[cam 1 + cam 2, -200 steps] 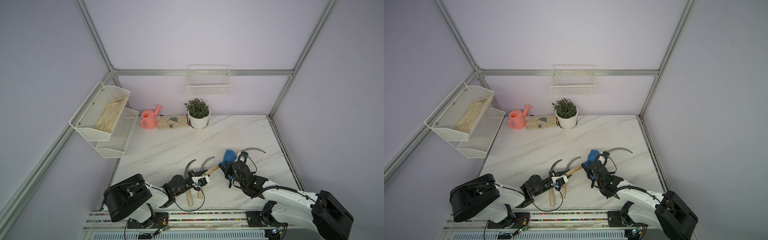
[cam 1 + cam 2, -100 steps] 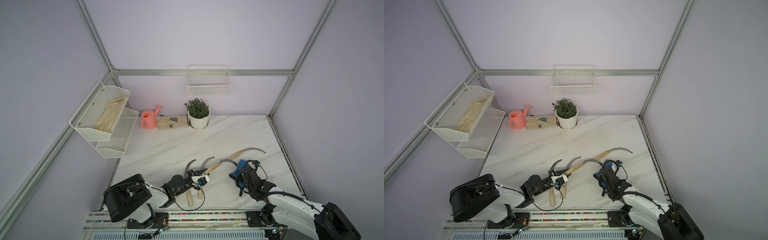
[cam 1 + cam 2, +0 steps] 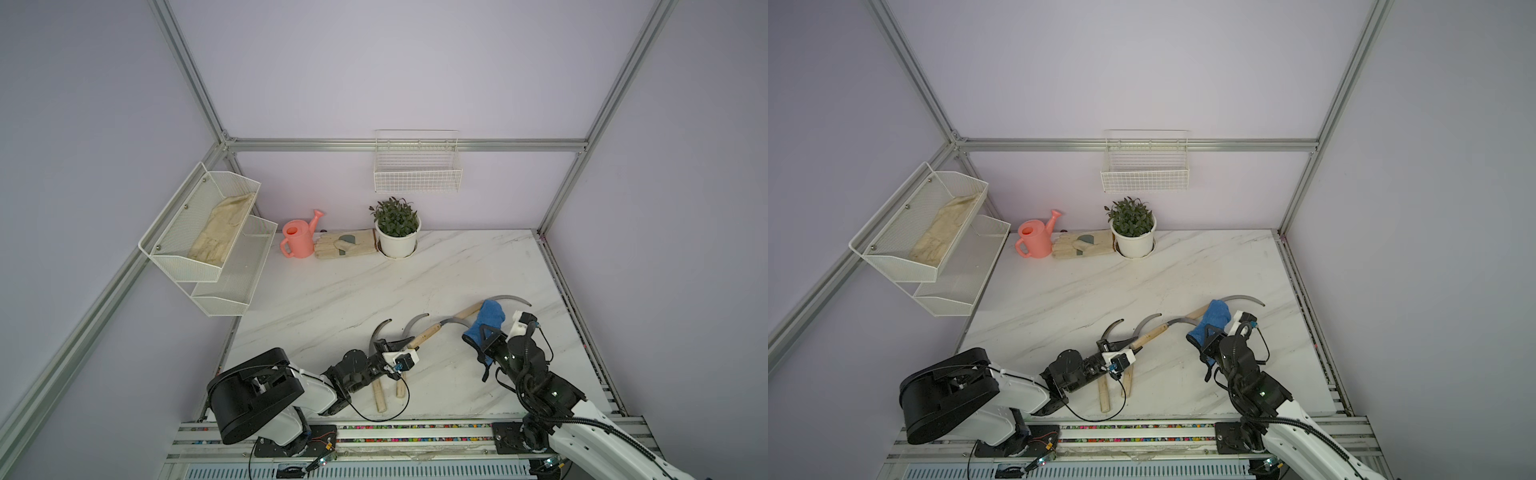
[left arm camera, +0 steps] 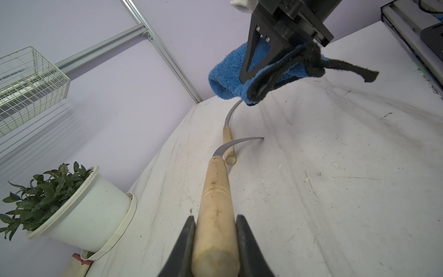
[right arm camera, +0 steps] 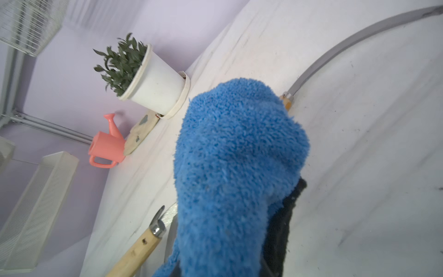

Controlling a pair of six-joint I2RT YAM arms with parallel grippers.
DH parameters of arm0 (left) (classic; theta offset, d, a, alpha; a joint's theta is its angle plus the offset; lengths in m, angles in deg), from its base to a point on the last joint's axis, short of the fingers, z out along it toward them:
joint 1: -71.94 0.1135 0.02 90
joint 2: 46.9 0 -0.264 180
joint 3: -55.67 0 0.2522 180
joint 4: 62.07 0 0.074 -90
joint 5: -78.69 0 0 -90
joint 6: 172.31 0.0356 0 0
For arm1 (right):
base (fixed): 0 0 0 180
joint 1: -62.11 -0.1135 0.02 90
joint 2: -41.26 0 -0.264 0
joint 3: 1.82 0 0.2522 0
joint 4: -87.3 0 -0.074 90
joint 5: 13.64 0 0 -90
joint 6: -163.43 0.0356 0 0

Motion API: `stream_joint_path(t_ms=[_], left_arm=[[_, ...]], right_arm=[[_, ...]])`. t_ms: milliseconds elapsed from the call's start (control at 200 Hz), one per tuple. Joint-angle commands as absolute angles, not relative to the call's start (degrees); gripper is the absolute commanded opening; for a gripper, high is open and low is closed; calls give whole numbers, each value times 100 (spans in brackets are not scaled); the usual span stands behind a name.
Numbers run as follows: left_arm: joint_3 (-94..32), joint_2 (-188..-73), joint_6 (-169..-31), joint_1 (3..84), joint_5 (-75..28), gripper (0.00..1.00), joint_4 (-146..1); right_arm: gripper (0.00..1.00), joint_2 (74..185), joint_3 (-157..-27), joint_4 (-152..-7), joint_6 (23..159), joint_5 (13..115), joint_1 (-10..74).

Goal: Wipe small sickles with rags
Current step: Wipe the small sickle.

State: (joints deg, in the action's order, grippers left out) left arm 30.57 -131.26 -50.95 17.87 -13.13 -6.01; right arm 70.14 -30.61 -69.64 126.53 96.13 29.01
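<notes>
My left gripper [image 3: 405,344] [image 4: 215,223] is shut on the pale wooden handle of one small sickle [image 3: 424,333] [image 4: 215,191]. Its curved blade [image 4: 237,142] points toward the right arm, the tip bare. My right gripper [image 3: 484,332] is shut on the blue fluffy rag [image 3: 489,316] [image 5: 239,156], which hides its fingertips. The rag hangs well above the table beyond that blade tip, over the handle end of a second sickle [image 3: 509,298] [image 5: 347,45]. Two more sickles [image 3: 380,332] lie under the left arm, handles toward the front edge.
Along the back wall stand a potted plant [image 3: 397,232], a pink watering can [image 3: 299,241] and beige gloves [image 3: 345,245]. A wire shelf [image 3: 208,232] hangs on the left wall and a wire basket [image 3: 417,166] on the back wall. The rail [image 3: 577,316] borders the table's right edge.
The right gripper drew the rag off the held sickle's blade toward the front right, then carried it back toward the far sickle. The left gripper and its sickle stayed still.
</notes>
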Motion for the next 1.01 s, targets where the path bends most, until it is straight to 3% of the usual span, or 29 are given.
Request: stream_joint_path(t_ms=[0, 280, 425, 675, 1000], left_arm=[[3178, -13023, -4970, 1797, -1369, 0, -156], [3197, -13092, -4826, 1754, -1788, 0, -174], [3197, -13086, -4806, 1736, -1734, 0, -174], [3180, -13121, -4799, 1727, -1677, 0, -174], [3189, -13104, -4822, 1726, -1601, 0, -174]], right_arm=[[0, 7050, -3177, -6976, 12549, 9593, 2915], [0, 9949, -3870, -8848, 12043, 8133, 2831], [0, 10529, -4241, -9132, 11850, 8258, 2352], [0, 10472, -4282, -9075, 11792, 8637, 2001], [0, 8898, -3872, -7826, 12276, 9645, 2346]])
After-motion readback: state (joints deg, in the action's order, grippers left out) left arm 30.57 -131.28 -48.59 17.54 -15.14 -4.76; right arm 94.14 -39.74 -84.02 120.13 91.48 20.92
